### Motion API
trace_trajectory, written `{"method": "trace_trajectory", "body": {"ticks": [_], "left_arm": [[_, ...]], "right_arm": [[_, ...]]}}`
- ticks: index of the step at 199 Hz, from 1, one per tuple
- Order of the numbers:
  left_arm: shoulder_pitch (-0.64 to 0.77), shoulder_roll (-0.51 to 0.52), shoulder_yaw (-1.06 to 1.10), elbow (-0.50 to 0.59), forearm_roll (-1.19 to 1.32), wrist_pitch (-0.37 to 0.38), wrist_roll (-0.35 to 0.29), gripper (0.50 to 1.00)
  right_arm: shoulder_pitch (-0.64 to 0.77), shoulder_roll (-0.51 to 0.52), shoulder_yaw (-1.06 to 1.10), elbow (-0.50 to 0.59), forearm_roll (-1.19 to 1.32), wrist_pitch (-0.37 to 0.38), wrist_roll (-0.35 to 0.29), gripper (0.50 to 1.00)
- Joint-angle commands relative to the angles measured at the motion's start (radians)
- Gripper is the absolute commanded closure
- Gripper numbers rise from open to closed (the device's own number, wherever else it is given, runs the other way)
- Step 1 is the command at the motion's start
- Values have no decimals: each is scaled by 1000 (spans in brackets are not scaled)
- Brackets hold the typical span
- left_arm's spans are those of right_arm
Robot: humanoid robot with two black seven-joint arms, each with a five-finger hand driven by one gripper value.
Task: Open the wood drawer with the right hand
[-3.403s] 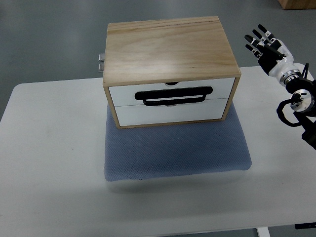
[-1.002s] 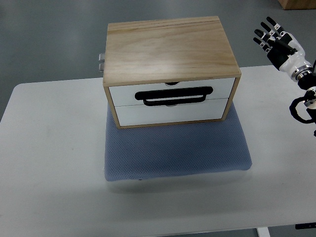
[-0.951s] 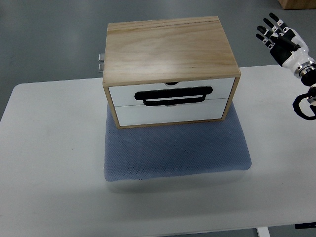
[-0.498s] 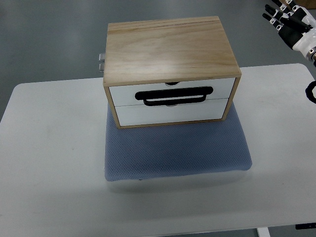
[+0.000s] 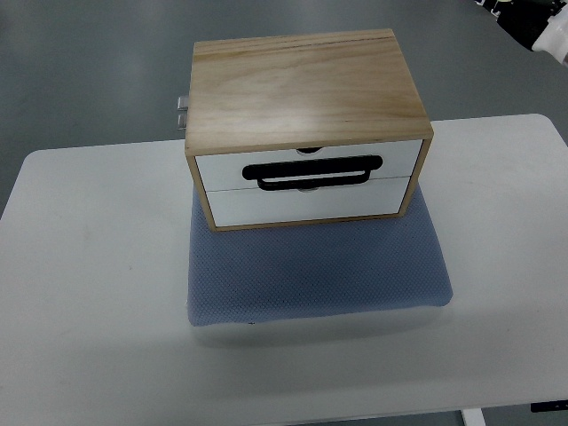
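Wood drawer box [image 5: 306, 93] sits at the back middle of my white table [image 5: 89, 293], with its front half resting on a blue-grey mesh pad [image 5: 315, 271] that spreads out toward me. The box has a pale plank top and wooden side walls, and its face shows two white drawer fronts stacked one above the other. Both fronts sit flush with the wooden frame, so both drawers are closed. The upper drawer [image 5: 306, 160] carries a black looped handle [image 5: 314, 171] that lies across the seam between the two fronts, and the lower drawer [image 5: 306, 202] shows a small notch at its top edge just under that handle. A small metal fitting [image 5: 181, 112] sticks out from the left wall of the box near its back.

My right hand [image 5: 543, 19] shows only as a sliver of black and white in the upper right corner, well apart from the box and beyond the table's far edge, over grey floor [image 5: 89, 71]. Most of it is cut off by the picture's border, so I cannot tell whether it is spread or closed. It touches nothing that I can see.
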Motion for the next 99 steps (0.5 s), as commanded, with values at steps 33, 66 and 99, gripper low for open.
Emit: {"method": "trace_trajectory", "body": {"ticks": [33, 66, 99], "left_arm": [[0, 0, 0, 0, 0, 0, 0, 500], [0, 0, 0, 0, 0, 0, 0, 500], [0, 0, 0, 0, 0, 0, 0, 500]], "right_arm": [[220, -88, -292, 174, -2, 102, 0, 556], [359, -106, -459, 267, -3, 106, -1, 554], [477, -123, -628, 344, -3, 106, -1, 554]]}}
